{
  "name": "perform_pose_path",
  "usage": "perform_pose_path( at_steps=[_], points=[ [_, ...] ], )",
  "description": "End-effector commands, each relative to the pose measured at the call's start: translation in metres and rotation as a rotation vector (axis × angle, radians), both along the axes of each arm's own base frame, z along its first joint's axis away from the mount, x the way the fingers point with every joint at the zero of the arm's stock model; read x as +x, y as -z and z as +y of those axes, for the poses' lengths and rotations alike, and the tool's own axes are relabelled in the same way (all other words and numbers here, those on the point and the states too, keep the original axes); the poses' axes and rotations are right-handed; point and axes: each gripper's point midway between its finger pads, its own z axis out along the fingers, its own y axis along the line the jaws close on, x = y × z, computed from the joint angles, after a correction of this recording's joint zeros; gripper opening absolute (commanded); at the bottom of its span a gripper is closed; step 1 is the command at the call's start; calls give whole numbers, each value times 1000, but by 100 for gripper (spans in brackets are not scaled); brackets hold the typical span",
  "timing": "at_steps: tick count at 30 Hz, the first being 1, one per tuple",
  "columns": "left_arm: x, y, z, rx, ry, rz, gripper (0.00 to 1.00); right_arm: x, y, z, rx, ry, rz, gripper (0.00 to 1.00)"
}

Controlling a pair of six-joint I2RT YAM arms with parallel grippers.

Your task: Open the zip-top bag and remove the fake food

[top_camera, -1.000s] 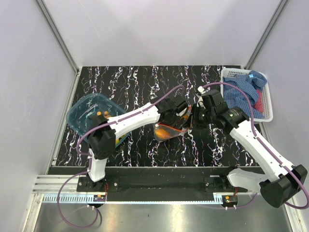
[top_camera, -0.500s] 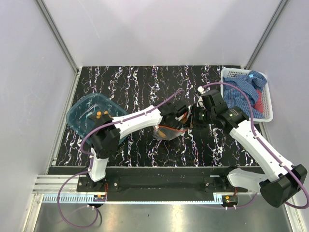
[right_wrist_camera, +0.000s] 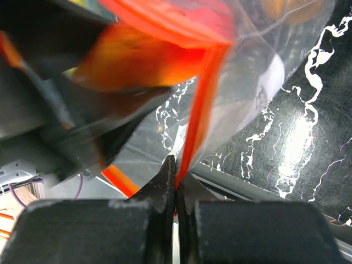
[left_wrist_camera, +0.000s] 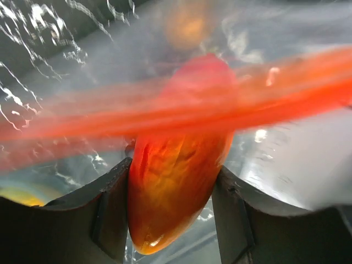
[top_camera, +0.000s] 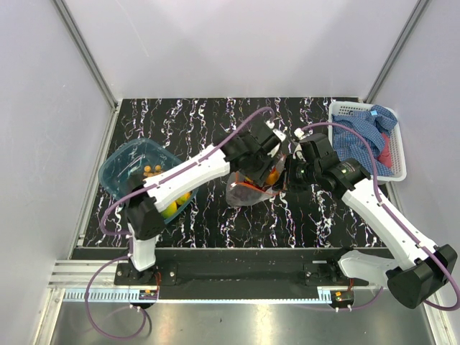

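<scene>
The clear zip-top bag (top_camera: 243, 192) hangs open at the middle of the table. My right gripper (top_camera: 287, 177) is shut on its orange-red zip strip (right_wrist_camera: 193, 140), with the jaws (right_wrist_camera: 176, 190) pinched tight on the strip's end. My left gripper (top_camera: 261, 169) is at the bag's mouth, shut on an orange-red, mango-shaped piece of fake food (left_wrist_camera: 176, 181). The fruit fills the gap between both fingers (left_wrist_camera: 113, 212). The blurred zip strip (left_wrist_camera: 99, 124) crosses in front of the fruit. More orange fake food (left_wrist_camera: 186, 25) shows dimly through the plastic.
A blue translucent tub (top_camera: 118, 167) at the left holds small tan balls (top_camera: 147, 169) and a yellow fruit (top_camera: 172, 205). A white basket (top_camera: 397, 169) with a blue checked cloth (top_camera: 363, 136) stands at the right back. White walls enclose the table.
My left gripper has risen in the bag's mouth with the orange-red fruit and moved toward the far side. The right gripper has kept its hold on the zip strip.
</scene>
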Motion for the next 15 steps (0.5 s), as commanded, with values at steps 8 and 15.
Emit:
perform_pose_path(
  at_steps=[8, 15],
  points=[
    [-16, -159, -14, -439, 78, -152, 0, 3, 0, 0, -9, 9, -8, 0],
    [8, -210, 53, -474, -220, -364, 0, 2, 1, 0, -6, 9, 0, 0]
  ],
)
